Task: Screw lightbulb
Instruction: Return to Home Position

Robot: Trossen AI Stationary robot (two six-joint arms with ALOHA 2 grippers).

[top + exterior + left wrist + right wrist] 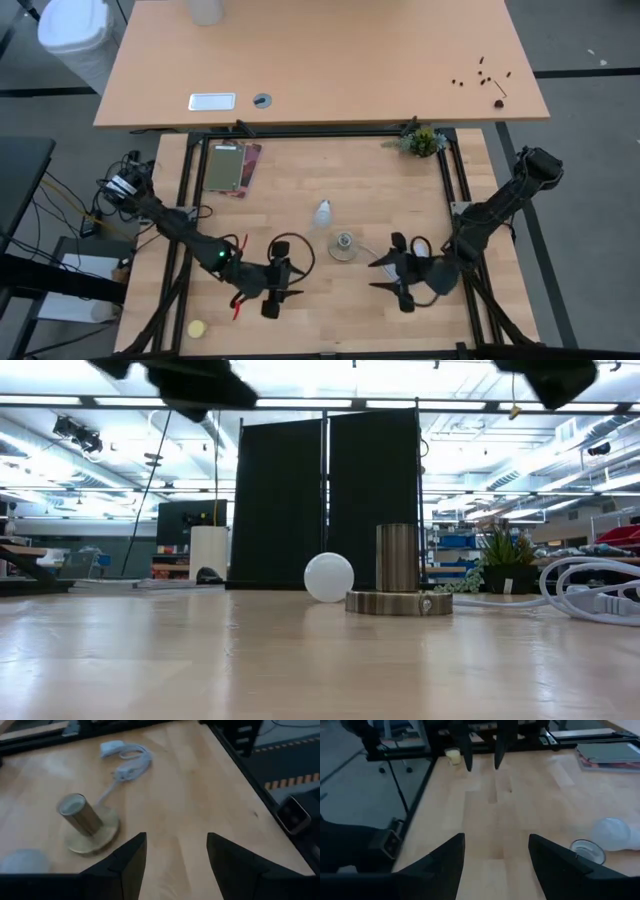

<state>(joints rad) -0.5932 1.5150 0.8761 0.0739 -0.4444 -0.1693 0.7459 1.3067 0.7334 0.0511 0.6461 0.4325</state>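
Observation:
The small white lightbulb (322,212) lies on its side on the wooden table, just beyond the round silvery socket (343,245), which stands upright on its disc base with a white cable (127,762). In the low view the lightbulb (329,577) shows beside the socket (398,572). My left gripper (286,284) is open and empty, near and to the left of the socket. My right gripper (383,274) is open and empty, near and to the right of the socket. The lightbulb also shows in the right wrist view (612,834).
A book or notebook (230,166) lies at the far left of the table and a small green plant (423,142) at the far right. A yellowish round thing (196,329) lies near the front left edge. The socket stands between the two grippers.

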